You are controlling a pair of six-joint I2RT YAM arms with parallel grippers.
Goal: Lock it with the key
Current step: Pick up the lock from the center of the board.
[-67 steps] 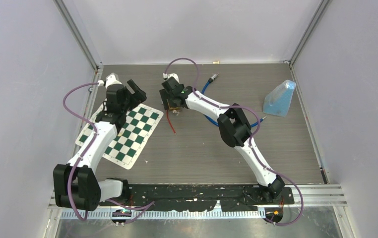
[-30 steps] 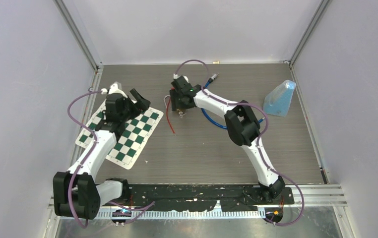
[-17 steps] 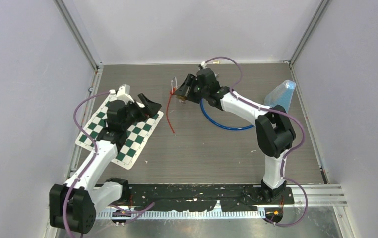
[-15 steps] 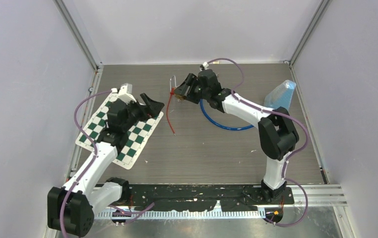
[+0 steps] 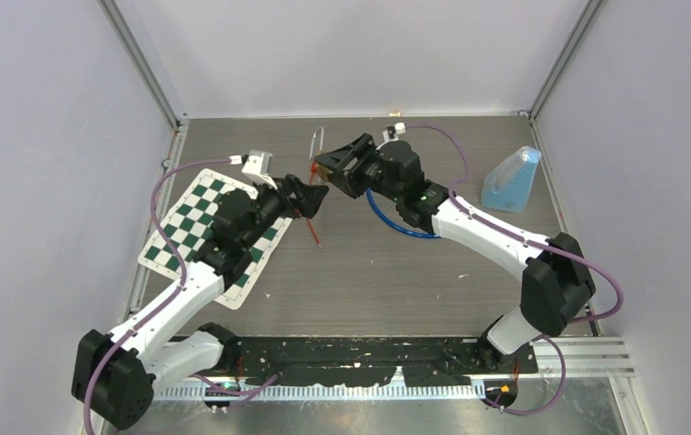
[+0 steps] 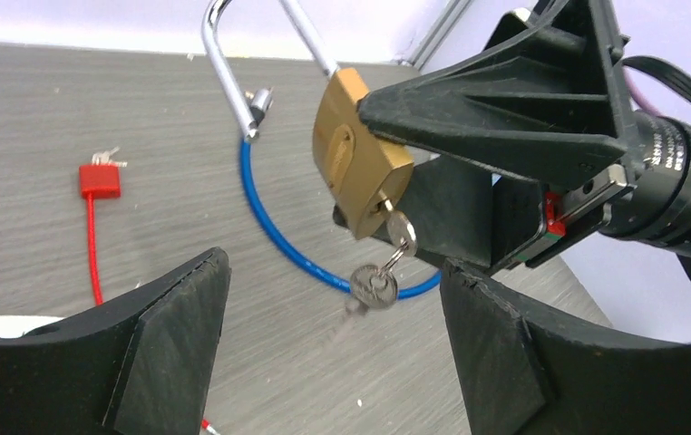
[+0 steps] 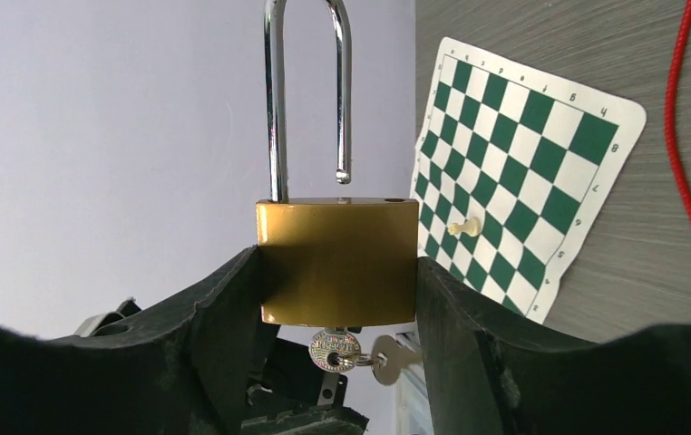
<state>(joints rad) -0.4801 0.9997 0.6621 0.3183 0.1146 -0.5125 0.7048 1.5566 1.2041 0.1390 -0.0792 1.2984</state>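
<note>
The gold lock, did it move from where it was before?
Yes. The right gripper has carried the gold lock up off the table.

Satin brass padlock (image 7: 337,263), glossy steel shackle (image 7: 274,100), silvery metal keys (image 7: 335,349), matt wood-grain table (image 5: 369,272).

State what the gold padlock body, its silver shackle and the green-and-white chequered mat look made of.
Gold padlock body: likely brass, brushed satin sheen. Silver shackle: polished steel or chrome plating, mirror-like highlights. Green-and-white chequered mat: thin flexible sheet, vinyl or paper perhaps; matte, lying flat.
</note>
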